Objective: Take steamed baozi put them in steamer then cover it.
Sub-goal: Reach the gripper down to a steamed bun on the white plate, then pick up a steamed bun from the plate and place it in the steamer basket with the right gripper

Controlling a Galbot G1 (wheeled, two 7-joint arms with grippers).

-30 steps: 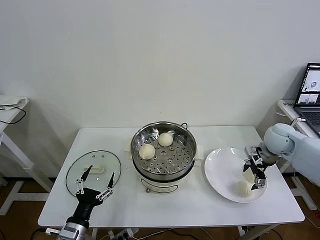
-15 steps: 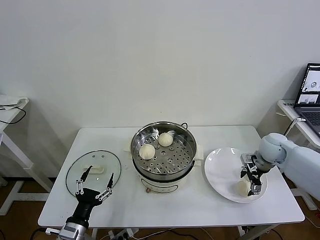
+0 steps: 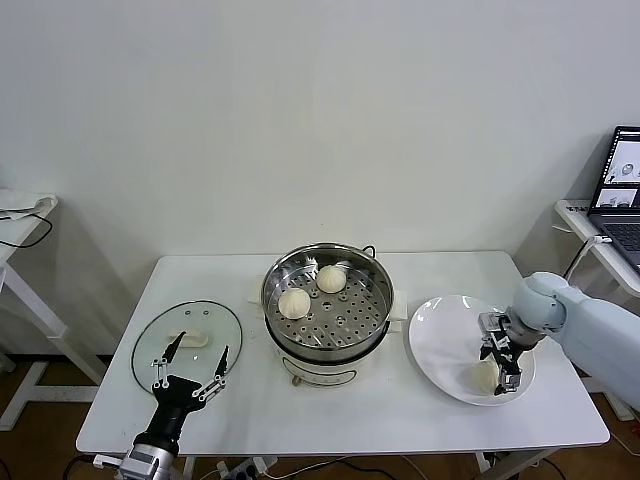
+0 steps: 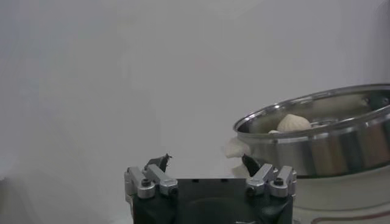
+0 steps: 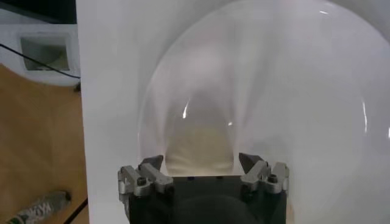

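The steel steamer (image 3: 325, 312) stands mid-table with two baozi inside, one (image 3: 294, 302) near its left wall and one (image 3: 331, 278) at the back. A third baozi (image 3: 486, 375) lies on the white plate (image 3: 432, 325) at the right. My right gripper (image 3: 503, 356) is low over it and open, its fingers straddling the bun (image 5: 200, 146) without pressing on it. I cannot make out a fourth baozi. The glass cover (image 3: 188, 338) lies flat at the left. My left gripper (image 3: 190, 376) hovers open at the cover's front edge.
The left wrist view shows the steamer's wall (image 4: 329, 152) with a bun (image 4: 294, 123) inside. A laptop (image 3: 622, 190) sits on a side table at the far right. The plate (image 5: 286, 91) reaches close to the table's right edge.
My right gripper has dropped and shifted slightly left onto the plate, so it now straddles the baozi. The left arm, cover and steamer have not moved.
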